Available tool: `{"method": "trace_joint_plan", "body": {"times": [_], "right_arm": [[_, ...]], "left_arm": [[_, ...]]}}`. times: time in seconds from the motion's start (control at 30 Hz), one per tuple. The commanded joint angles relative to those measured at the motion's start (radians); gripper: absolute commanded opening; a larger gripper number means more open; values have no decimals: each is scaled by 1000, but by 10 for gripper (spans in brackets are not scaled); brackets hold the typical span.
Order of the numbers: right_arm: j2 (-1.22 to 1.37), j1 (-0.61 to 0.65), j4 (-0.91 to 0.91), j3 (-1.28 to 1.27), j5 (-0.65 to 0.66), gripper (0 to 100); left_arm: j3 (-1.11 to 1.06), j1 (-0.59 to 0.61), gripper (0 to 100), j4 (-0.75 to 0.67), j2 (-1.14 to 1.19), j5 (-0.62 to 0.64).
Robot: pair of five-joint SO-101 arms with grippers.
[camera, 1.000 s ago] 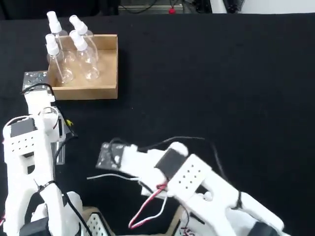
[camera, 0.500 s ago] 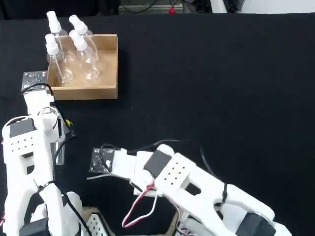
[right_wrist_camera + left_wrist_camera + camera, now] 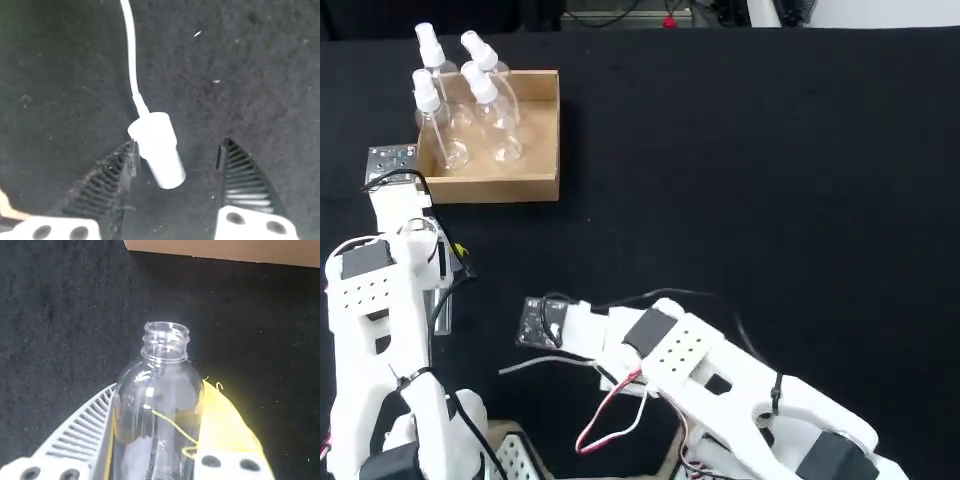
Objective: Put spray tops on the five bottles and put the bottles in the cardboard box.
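The left gripper (image 3: 160, 386) is pinching a clear plastic bottle (image 3: 166, 347) between its jaws, one finger (image 3: 95, 415) pale and ribbed, the other yellowish with a loose thread across it. The bottle is round-shouldered, its threaded neck is bare and open, and it is pointing toward the edge of the cardboard box (image 3: 500, 187).

The right gripper (image 3: 179, 144) is hanging low over the black, felt-like table (image 3: 770, 150) with its dark ribbed jaws spread wide. A white spray top (image 3: 157, 150) is lying on the cloth between them, its smooth cylindrical cap just beside one finger (image 3: 117, 172) and its thin curved tube trailing away.

In the high view, four clear bottles (image 3: 470, 110) with white spray tops are standing upright, crowded together in the far corner of the shallow brown box. Print on the wrist plates is too small to read.
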State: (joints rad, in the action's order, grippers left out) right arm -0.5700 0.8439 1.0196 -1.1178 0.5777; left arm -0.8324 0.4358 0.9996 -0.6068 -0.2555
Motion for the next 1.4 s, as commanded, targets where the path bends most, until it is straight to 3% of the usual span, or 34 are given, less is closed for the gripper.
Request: {"method": "trace_joint_plan", "body": {"times": [0.0, 0.37, 0.53, 0.63, 0.8, 0.87, 0.93, 1.03, 1.1, 1.23, 1.37], "right_arm": [[-1, -23, -49, -16, 11, 251], [-1, -21, -112, -68, 17, 246], [-1, -34, -107, -71, 11, 85], [-8, -117, -71, -59, 14, 21], [-8, -382, 121, 82, 28, 19], [-8, -488, 226, 147, 127, 19], [-8, -583, 262, 173, 316, 19], [-1, -694, 195, 145, 618, 19], [-1, -747, 94, 113, 753, 19], [-1, -801, -133, 76, 778, 38], [1, -798, -183, 41, 710, 162]], "left_arm": [[21, 8, 91, -12, -29, 9], [21, 8, 91, -14, -29, 8], [21, 8, 91, -14, -29, 6], [19, 8, 91, -14, -29, 5], [19, 8, 91, -14, -29, 5], [19, 8, 91, -14, -29, 5], [19, 8, 91, -14, -29, 5], [19, 8, 91, -14, -29, 5], [19, 8, 91, -14, -29, 5], [19, 8, 91, -14, -29, 5], [18, 8, 91, -14, -29, 5]]}}
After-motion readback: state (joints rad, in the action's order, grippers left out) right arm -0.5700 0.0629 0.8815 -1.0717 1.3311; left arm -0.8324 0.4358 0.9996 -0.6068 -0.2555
